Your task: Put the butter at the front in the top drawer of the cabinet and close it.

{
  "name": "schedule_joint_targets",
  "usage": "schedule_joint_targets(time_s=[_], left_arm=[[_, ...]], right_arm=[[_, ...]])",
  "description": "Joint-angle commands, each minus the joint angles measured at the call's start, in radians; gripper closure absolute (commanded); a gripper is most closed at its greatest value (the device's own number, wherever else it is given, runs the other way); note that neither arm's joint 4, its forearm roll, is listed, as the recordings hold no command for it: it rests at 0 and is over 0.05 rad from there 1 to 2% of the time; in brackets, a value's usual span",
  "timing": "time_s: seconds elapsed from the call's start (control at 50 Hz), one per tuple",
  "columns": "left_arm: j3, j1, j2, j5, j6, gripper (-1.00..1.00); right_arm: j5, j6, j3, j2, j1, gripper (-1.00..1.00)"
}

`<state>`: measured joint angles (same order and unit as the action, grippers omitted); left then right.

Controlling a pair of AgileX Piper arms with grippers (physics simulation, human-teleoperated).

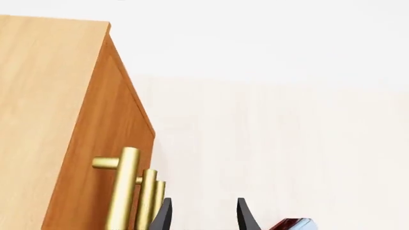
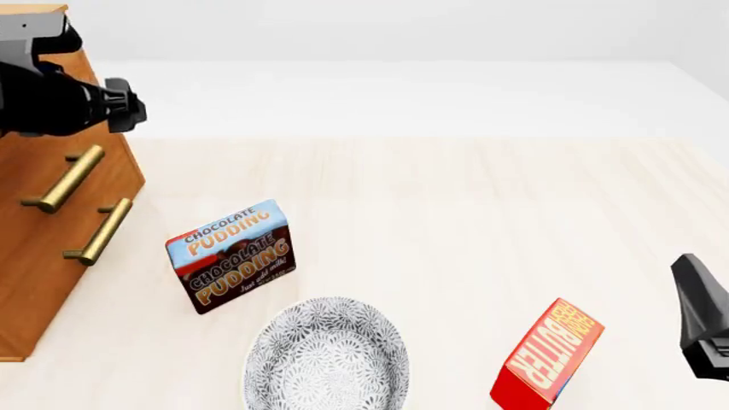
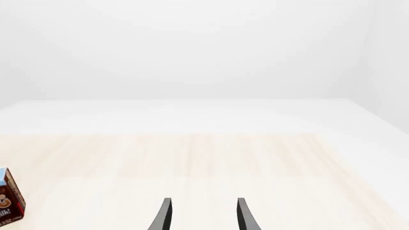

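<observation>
Your left gripper (image 1: 203, 215) has its fingers spread wide on nothing, with the brass handles (image 1: 124, 191) of the cabinet (image 2: 46, 248) just beside one fingertip. All three drawers sit flush; the top drawer (image 2: 68, 175) is closed. Your right gripper (image 3: 203, 215) is likewise wide and empty over the table (image 2: 456, 213). The butter (image 2: 547, 354) stands near the right gripper, to its left; the chocolate pudding box (image 2: 231, 254) and patterned bowl (image 2: 327, 359) lie farther left.

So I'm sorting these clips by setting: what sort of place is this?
Most likely a simulated tabletop test scene, not a real room: a pale wooden table against blank white surroundings, holding a wooden cabinet, a chocolate pudding box, a butter carton and a patterned bowl.
</observation>
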<state>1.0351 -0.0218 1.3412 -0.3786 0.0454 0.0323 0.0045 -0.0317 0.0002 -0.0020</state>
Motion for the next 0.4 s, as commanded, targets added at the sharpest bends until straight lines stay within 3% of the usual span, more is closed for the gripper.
schedule_joint_targets(time_s=[0.02, 0.1, 0.18, 0.24, 0.38, 0.4], left_arm=[[-0.012, -0.109, -0.063, -0.01, -0.024, -1.0], [-0.01, -0.112, -0.063, -0.015, -0.035, -1.0], [0.006, -0.045, -0.063, -0.025, 0.011, -1.0], [0.026, 0.068, -0.045, -0.026, 0.07, -1.0], [0.019, 0.123, -0.068, -0.023, 0.104, -1.0], [0.018, 0.171, -0.071, -0.012, 0.129, -1.0]], right_arm=[[0.0, -0.001, 0.0, 0.0, 0.0, -1.0], [0.0, -0.001, 0.0, 0.0, 0.0, -1.0], [0.0, -0.001, 0.0, 0.0, 0.0, -1.0], [0.0, -0.001, 0.0, 0.0, 0.0, -1.0], [0.0, -0.001, 0.0, 0.0, 0.0, -1.0], [0.0, -0.001, 0.0, 0.0, 0.0, -1.0]])
